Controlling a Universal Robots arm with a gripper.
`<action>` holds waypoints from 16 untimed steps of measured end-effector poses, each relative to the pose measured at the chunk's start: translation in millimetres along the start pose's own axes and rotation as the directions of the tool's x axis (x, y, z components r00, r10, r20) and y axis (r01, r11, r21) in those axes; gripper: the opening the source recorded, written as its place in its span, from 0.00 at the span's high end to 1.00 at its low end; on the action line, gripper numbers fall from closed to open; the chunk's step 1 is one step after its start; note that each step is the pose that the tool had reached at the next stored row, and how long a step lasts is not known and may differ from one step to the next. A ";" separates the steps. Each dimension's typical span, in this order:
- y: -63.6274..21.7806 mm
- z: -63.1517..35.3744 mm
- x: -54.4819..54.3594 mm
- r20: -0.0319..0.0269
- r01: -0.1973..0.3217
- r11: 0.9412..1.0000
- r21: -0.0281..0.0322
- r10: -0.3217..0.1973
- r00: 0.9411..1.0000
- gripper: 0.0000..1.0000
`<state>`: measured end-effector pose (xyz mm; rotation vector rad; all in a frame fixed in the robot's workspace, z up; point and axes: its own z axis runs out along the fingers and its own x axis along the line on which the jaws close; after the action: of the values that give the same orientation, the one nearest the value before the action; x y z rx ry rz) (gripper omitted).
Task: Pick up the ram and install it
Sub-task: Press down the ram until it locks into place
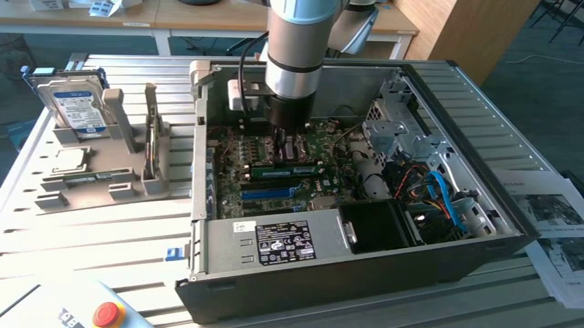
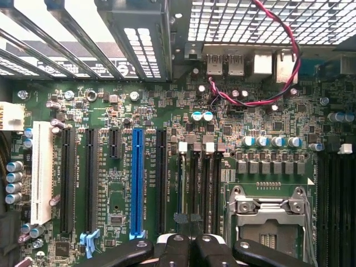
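Slatted metal table [image 1: 109, 232] carried an open computer case [image 1: 365, 273], lid off, motherboard [image 2: 167, 117] exposed. Robot arm [image 1: 297, 48] came straight down into the case, toward its far left part. Case walls closed it in; the drive cage [image 1: 401, 130] and a tangle of blue, red and orange cables [image 1: 438, 191] crowded the exterior view's right. Open room stayed above the board only.

On the table at the exterior view's left, a grey holder [image 1: 119, 157] with a hard drive [image 1: 78, 106] upright in it and a silver processor chip [image 1: 71, 158] lying flat.

A green ram [image 1: 287, 165] sat seated across the board, just below the fingers. Fingers [image 2: 189, 247] were closed, low over the narrow dark slots [image 2: 203, 183] beside the long blue slot [image 2: 137, 183]. They gripped nothing.
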<state>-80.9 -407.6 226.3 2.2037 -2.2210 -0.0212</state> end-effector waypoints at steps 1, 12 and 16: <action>0.0 0.2 0.0 0.000 0.000 1.000 0.000 0.000 1.000 0.90; 0.4 0.9 0.2 0.000 0.000 1.000 0.000 0.000 1.000 0.90; 0.5 1.0 0.3 0.000 0.000 1.000 0.000 0.000 1.000 0.90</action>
<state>-81.4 -407.9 225.2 2.2036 -2.2208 -0.0205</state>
